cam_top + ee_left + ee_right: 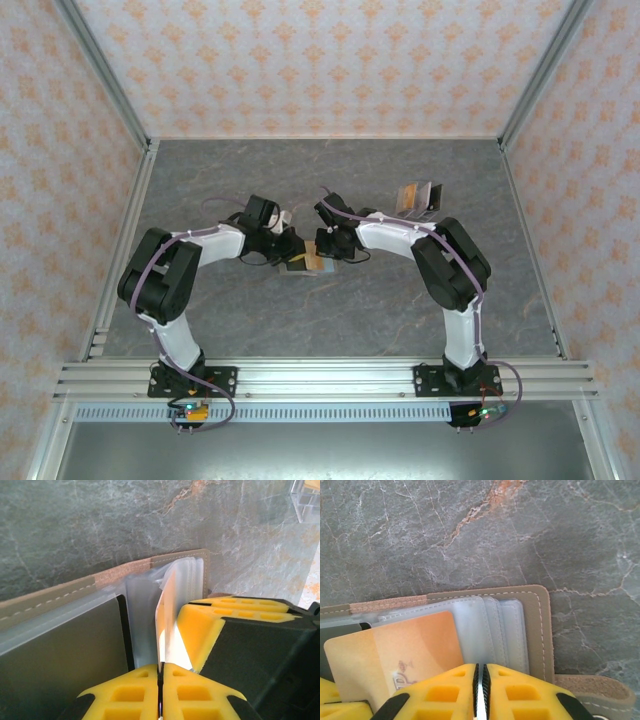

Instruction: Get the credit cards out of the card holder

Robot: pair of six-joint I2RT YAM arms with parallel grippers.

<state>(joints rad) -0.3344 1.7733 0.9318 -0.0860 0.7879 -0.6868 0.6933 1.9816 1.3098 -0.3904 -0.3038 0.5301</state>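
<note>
From above, both arms fold inward, the left gripper (290,252) and right gripper (326,250) meeting over the card holder (301,267) mid-table. Left wrist view: jaws clamped on a card (167,645) seen edge-on. Right wrist view: jaws together at 6 o'clock, anything pinched hidden.

Yellow-padded left gripper (161,675) pinched tight on a thin pale card (166,615), seen edge-on, standing up from the clear sleeves of the open card holder (50,600). A finger (230,611) of the right gripper is just beside it. Grey marble table (100,525).
</note>
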